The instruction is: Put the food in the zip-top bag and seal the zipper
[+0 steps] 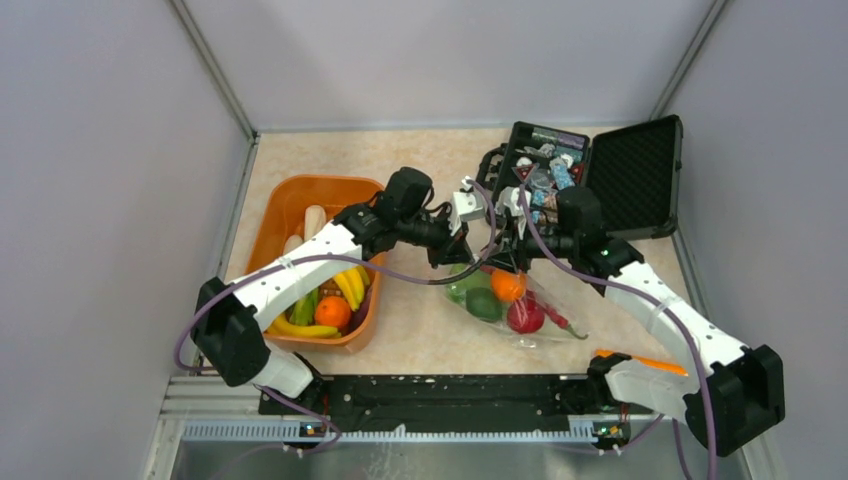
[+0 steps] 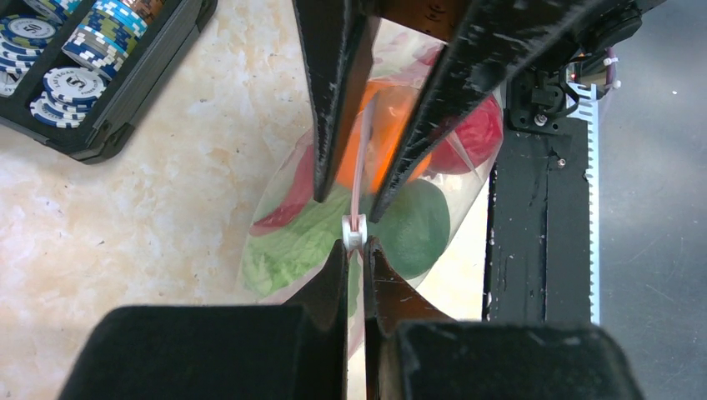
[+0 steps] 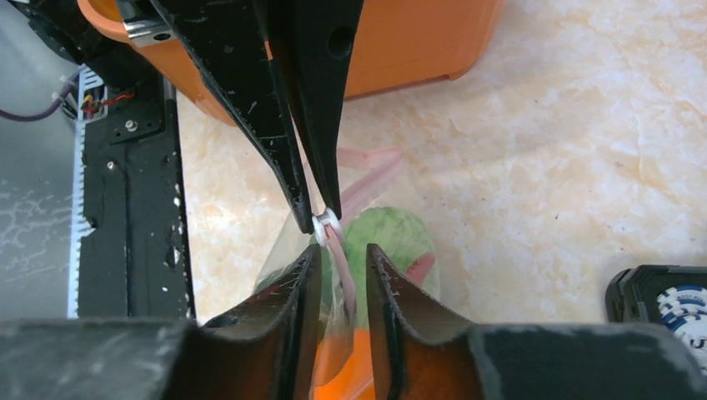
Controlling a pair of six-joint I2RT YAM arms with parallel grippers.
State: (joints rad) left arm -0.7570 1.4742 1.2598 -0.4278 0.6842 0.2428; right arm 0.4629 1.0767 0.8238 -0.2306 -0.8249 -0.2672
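Left wrist view: the left hand [image 2: 356, 254] is pinched tight on the zipper [image 2: 359, 162], its black tips on the small white slider [image 2: 354, 235]; the pink strip runs up between the scuffed black fingers of the right hand [image 2: 348, 200], which stand narrowly apart, astride it and not clamping; under them the zip-top bag [image 2: 275, 275], clear and crinkly, lies on the marbled beige worktop [image 2: 125, 217] with the food inside: a glossy orange [image 2: 388, 142], a smooth green round [image 2: 421, 225], a red piece [image 2: 479, 133], a ruffled green leaf [image 2: 292, 250]; from above, both arms stretch inward, hands meeting tip to tip over the bag's mouth; ribbed poker chips [image 2: 71, 83] fill the black hard case [image 2: 133, 117], a 5 readable on some.
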